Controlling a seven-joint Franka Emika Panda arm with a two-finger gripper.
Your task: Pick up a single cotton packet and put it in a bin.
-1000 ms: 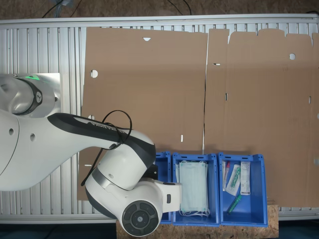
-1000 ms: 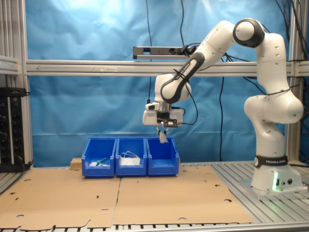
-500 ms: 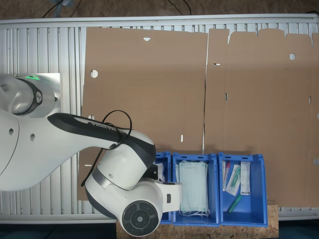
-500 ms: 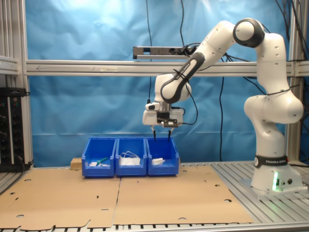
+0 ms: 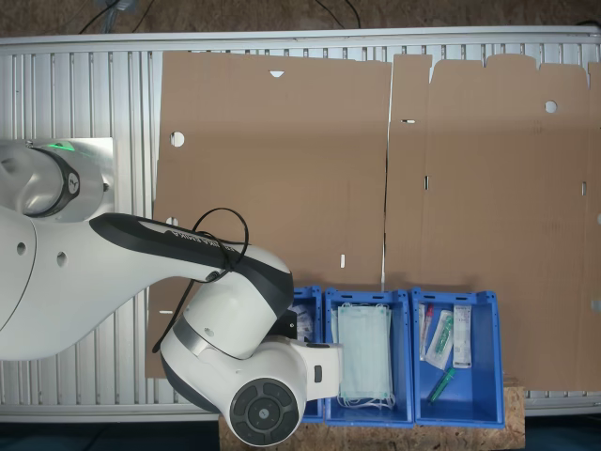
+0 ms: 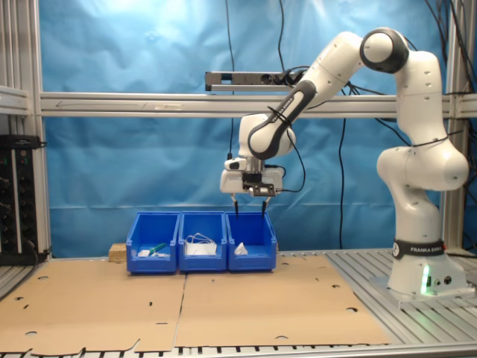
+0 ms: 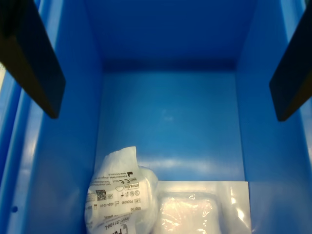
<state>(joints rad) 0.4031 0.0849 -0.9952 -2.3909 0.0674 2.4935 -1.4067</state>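
Packet [image 7: 117,195]: crinkled white square with dark print, lying on the bin floor, touching a plainer gauzy packet [image 7: 202,207].
Bin [image 6: 251,240]: blue crate, end of a row of three.
Gripper [image 6: 249,215]: above the bin, fingers [image 7: 34,58] spread wide, nothing between them.

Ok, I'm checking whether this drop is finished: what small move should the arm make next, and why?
Probably a short straight lift away from the bin. The gripper hangs open above it with nothing between its fingers, and the cotton packet lies on the bin floor beside a plainer white packet. The placing looks done, so rising clear of the walls seems the safe next step.
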